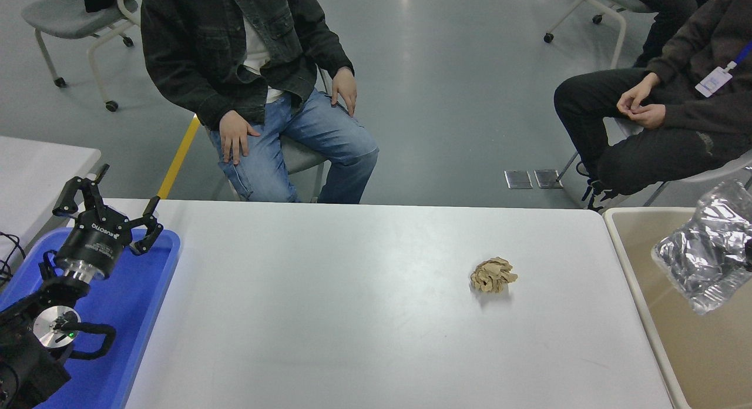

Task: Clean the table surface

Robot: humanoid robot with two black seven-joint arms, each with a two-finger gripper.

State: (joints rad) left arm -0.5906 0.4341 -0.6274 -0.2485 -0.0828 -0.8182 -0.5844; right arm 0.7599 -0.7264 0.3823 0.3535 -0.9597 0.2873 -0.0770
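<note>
The left gripper [108, 212], black and jointed with a silver metal collar behind it, is parked at the lower left over a glossy blue plastic tray [141, 303] with rounded corners; its fingers [150, 227] are spread open and hold nothing. White lettering runs along the gripper's body, too small to read with certainty.

The broad, smooth, white-grey tabletop [352, 315] with rounded corners fills the middle of the view, matte with a faint sheen. On its right half lies a small crumpled wad of tan paper [493, 275], wrinkled and roughly round, well apart from the tray.

Just beside the tabletop's right edge stands a beige rectangular plastic bin [631, 268] with a pale rim. Above it, at the right border, hangs a crinkled, shiny, transparent-silver plastic bag [705, 256], bunched and reflective. The right gripper is almost wholly out of frame there; only a dark sliver shows against the bag, and its fingers are closed on the bag.

Beyond the tabletop, on a polished grey floor, one person [252, 74] in a dark denim jacket and blue jeans sits on a chair, and another person [675, 103] in dark clothes with a blue lanyard sits at the right.
</note>
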